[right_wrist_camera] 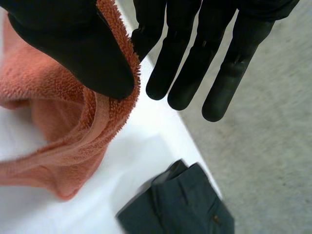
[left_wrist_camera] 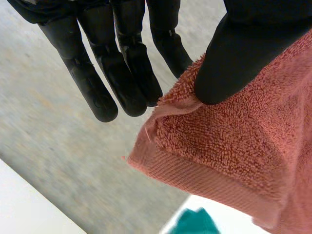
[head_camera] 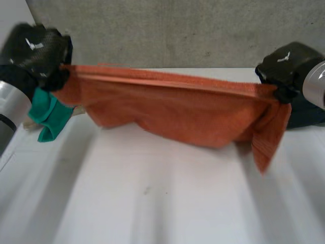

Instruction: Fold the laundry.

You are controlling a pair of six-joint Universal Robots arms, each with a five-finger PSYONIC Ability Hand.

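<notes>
Head view: an orange towel (head_camera: 177, 112) hangs stretched in the air between the two hands, above the white table (head_camera: 152, 203). The left hand (head_camera: 38, 48) grips one upper corner and the right hand (head_camera: 284, 66) grips the other. The towel's middle sags, and a flap droops below the right hand. A green cloth (head_camera: 48, 114) sits just under the left hand, and a dark garment (head_camera: 304, 112) lies beside the right hand.

Left wrist view: the thumb pins the towel's corner against the nearest finger. The other fingers (left_wrist_camera: 122, 78) are straight and off the cloth. A scrap of the green cloth shows beyond the towel's hem.

Right wrist view: the thumb clamps the towel's looped corner in the same way, with the remaining fingers (right_wrist_camera: 190, 68) extended and free. Beyond the fingertips, the dark garment lies folded at the table's edge, next to grey concrete (right_wrist_camera: 273, 161).
</notes>
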